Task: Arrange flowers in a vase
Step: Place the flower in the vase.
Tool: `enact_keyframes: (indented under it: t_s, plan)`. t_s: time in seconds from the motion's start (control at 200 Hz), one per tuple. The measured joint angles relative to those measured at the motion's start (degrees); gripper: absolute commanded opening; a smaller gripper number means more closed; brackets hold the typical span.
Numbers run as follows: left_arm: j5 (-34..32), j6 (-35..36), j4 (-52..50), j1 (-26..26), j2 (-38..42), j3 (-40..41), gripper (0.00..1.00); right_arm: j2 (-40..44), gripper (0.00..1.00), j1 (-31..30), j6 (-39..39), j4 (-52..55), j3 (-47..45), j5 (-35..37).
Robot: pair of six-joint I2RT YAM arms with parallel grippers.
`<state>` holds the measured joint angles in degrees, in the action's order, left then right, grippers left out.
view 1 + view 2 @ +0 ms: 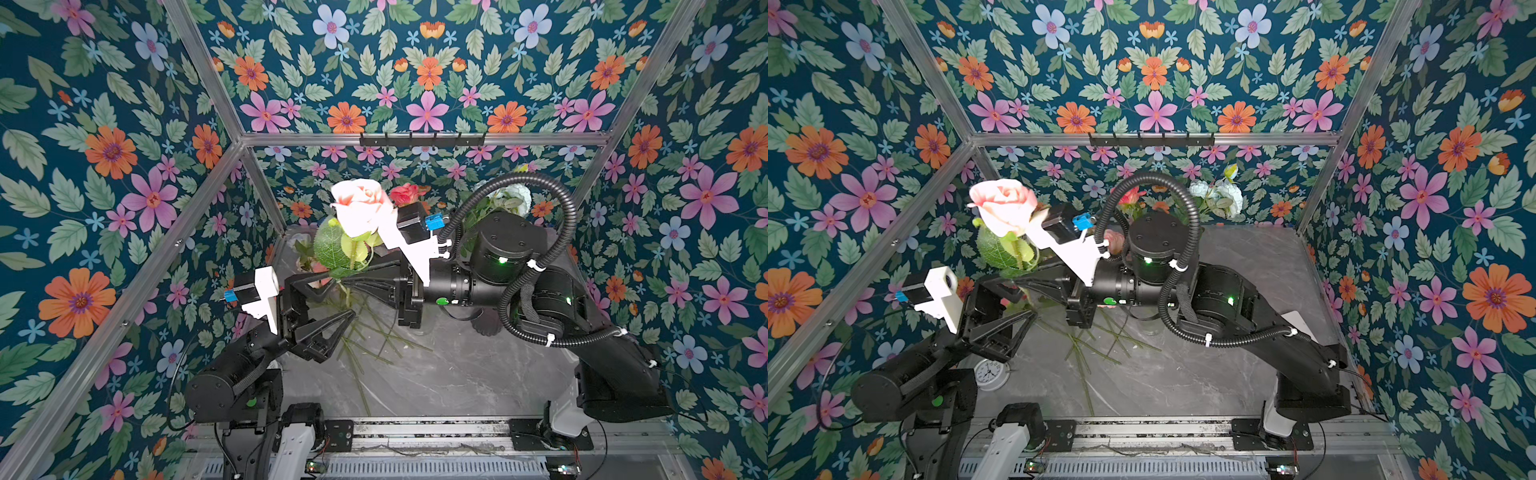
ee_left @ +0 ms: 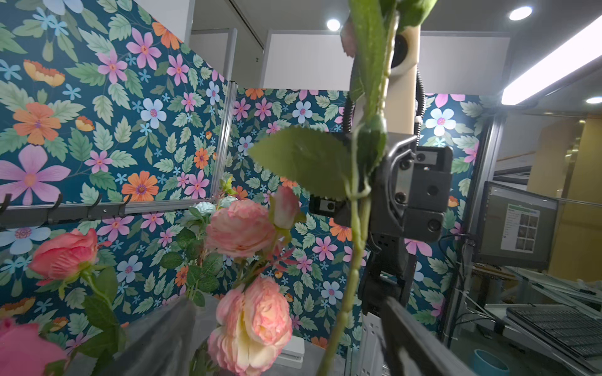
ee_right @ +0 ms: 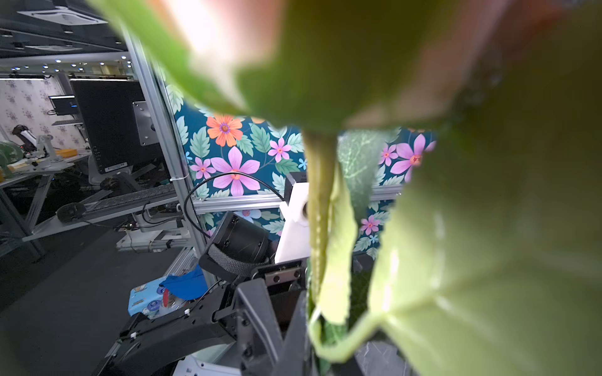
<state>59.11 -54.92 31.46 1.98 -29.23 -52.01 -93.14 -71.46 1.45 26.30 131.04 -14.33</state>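
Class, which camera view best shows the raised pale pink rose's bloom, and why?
The top views: both show the pale pink rose with its bloom whole and sharp. The left wrist view shows only its stem and leaves; the right wrist view, a blur from beneath.

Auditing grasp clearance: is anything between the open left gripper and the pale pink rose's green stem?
Nothing visible: the pale pink rose's green stem runs between the open left gripper's jaws; the right gripper is shut on it.

Overhead stereo; wrist cameras beside rose (image 2: 356, 234)
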Motion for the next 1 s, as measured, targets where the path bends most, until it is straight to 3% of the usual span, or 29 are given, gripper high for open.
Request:
enact_keyframes:
  t_s: [0.21,0.41,0.64,0.85,1.0]
  plan:
    - [-7.85,6.86,-10.45,0.0,2.71,-0.39,1.0,6.32,0.0,1.66,1.66,-10.01,-4.72,-1.36]
    - [-16.31,13.29,-20.68,0.02,3.98,-1.97,1.0,14.75,0.0,3.8,6.97,-10.45,-12.5,-6.88]
    - [-22.99,15.5,-26.64,0.02,3.91,-0.35,1.0,25.11,0.0,3.8,10.12,-7.34,-22.08,-12.13]
    - [-27.21,16.48,-29.64,0.0,4.59,2.47,1.0,35.95,0.0,3.76,8.83,-1.29,-32.76,-6.58]
    - [-28.98,16.87,-30.62,0.0,5.53,5.6,1.0,43.23,0.0,3.76,5.31,-0.76,-41.57,4.63]
